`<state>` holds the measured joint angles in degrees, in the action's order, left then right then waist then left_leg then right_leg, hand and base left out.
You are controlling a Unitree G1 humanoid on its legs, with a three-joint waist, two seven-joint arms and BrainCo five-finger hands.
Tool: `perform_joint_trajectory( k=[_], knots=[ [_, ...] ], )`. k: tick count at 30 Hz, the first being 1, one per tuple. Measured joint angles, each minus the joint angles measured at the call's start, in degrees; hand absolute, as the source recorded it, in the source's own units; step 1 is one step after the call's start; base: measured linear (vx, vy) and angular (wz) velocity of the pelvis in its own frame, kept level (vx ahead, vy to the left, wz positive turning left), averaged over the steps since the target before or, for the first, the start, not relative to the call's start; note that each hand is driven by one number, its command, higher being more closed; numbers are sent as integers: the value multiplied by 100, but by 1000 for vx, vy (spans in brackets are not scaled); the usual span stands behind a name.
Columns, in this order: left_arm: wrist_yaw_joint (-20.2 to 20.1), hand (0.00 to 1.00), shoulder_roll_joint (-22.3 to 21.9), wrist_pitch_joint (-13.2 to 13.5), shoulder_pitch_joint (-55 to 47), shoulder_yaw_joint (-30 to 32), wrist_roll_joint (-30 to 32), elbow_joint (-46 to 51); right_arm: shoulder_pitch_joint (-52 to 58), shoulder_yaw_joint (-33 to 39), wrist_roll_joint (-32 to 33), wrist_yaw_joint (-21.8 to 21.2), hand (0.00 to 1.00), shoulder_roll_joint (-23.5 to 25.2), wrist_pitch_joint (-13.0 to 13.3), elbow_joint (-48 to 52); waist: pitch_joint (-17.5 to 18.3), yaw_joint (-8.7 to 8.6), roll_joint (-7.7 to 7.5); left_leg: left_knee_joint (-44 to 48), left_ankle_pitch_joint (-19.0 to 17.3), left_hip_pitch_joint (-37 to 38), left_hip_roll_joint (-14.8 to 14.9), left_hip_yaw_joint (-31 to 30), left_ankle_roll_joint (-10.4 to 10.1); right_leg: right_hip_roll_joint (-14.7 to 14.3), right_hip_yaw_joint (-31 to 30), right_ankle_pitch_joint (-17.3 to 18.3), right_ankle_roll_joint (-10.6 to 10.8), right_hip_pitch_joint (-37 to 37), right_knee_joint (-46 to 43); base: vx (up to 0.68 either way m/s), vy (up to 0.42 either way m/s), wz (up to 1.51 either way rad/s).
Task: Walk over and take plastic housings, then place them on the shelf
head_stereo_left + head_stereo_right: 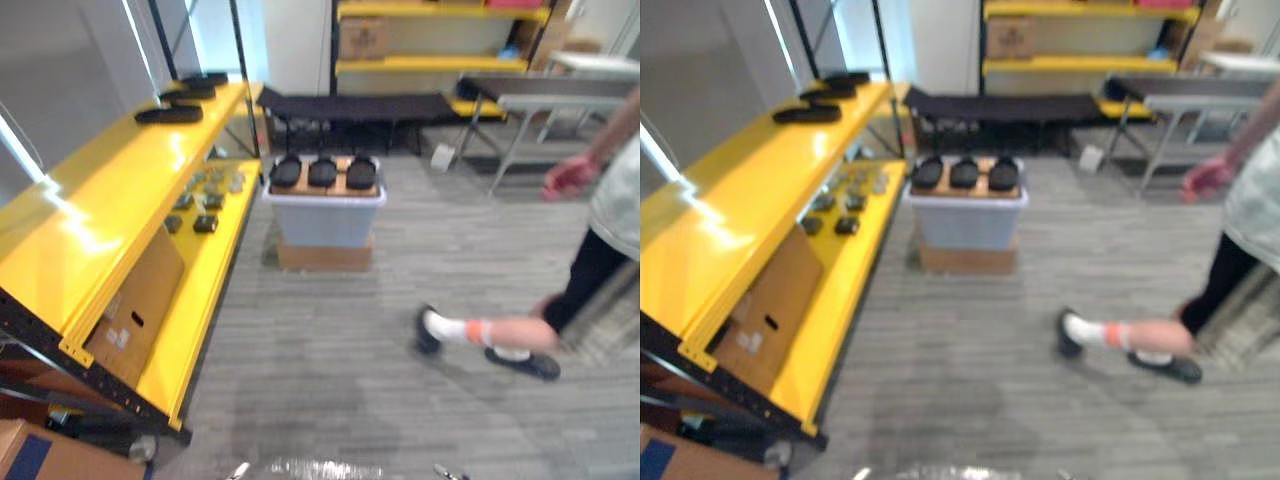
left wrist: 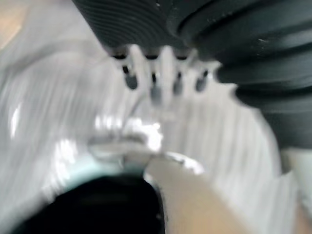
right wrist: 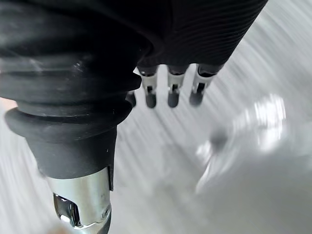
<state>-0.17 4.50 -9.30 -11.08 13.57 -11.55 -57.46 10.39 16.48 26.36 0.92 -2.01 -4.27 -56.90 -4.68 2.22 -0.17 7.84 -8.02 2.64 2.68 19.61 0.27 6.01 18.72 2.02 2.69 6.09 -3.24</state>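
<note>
A pale lidded bin (image 1: 323, 218) stands on a flat cardboard box (image 1: 324, 256) in the middle of the floor. Three black housings (image 1: 322, 171) lie in a row on a wooden board on top of it. Three more housings (image 1: 168, 114) lie at the far end of the yellow shelf's (image 1: 110, 190) top level. All six are well apart from both hands. The left hand (image 2: 165, 63) and right hand (image 3: 173, 92) hang with relaxed fingers, holding nothing. One person (image 1: 600, 230) walks by on the right.

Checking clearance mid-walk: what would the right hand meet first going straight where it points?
Likely just the grey floor; nothing shows between it and the right hand, though depth is unclear.
</note>
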Motion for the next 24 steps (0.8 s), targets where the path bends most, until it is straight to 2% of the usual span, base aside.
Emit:
perform_joint_trajectory(
  k=[1,2,7,17,24],
  knots=[
    [11,0,-45,-15,9,118,-99,-1,-4,102,1,-2,0,91,-9,-13,-19,9,-50,-225,93,87,-55,37,6,8,8,-35,26,29,108,54,31,-1],
    [35,0,-70,-53,24,179,-170,-9,-47,260,16,0,0,160,-9,-15,-52,10,-5,-442,174,253,-115,53,-14,28,31,-48,42,131,171,99,57,3],
    [0,0,-99,-23,59,212,-218,-109,-31,439,435,-69,0,204,-57,-33,-59,15,-1,-1284,539,828,-289,143,-20,47,154,-116,128,461,366,110,55,6],
    [-5,0,-46,4,104,219,-431,-130,-194,480,198,-112,0,310,31,-29,-118,21,-63,-1283,553,950,-372,170,-2,102,188,-169,221,629,495,44,24,2],
    [11,0,-47,16,111,221,-424,-171,-271,480,29,-154,0,312,-74,-20,-144,19,-92,-1297,552,1031,-372,245,-1,107,148,-109,213,663,457,-109,9,-4]
  ],
)
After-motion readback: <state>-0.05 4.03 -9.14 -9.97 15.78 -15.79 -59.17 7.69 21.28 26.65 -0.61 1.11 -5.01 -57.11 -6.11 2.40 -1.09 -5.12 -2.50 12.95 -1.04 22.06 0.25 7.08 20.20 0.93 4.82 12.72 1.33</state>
